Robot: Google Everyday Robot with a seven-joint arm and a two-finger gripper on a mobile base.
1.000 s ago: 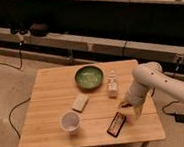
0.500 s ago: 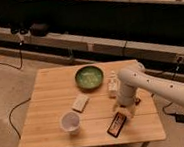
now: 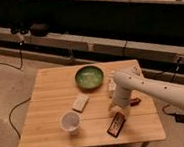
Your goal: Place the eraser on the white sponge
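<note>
The eraser (image 3: 116, 124), a flat orange-red bar with a black edge, lies near the front edge of the wooden table (image 3: 47, 93), right of centre. The white sponge (image 3: 80, 102) lies flat near the table's middle, left of the eraser. My gripper (image 3: 118, 106) hangs at the end of the white arm (image 3: 153, 90), just above and behind the eraser, to the right of the sponge. It holds nothing that I can see.
A green bowl (image 3: 89, 78) sits at the back centre. A translucent white cup (image 3: 70, 122) stands front left. A white bottle (image 3: 110, 86) is partly hidden by the arm. A small reddish-brown item (image 3: 135, 101) lies by the arm. Cables run on the floor.
The arm has swung left over the table and its gripper end now sits closer to the eraser. The eraser, sponge, cup and bowl have not moved.
</note>
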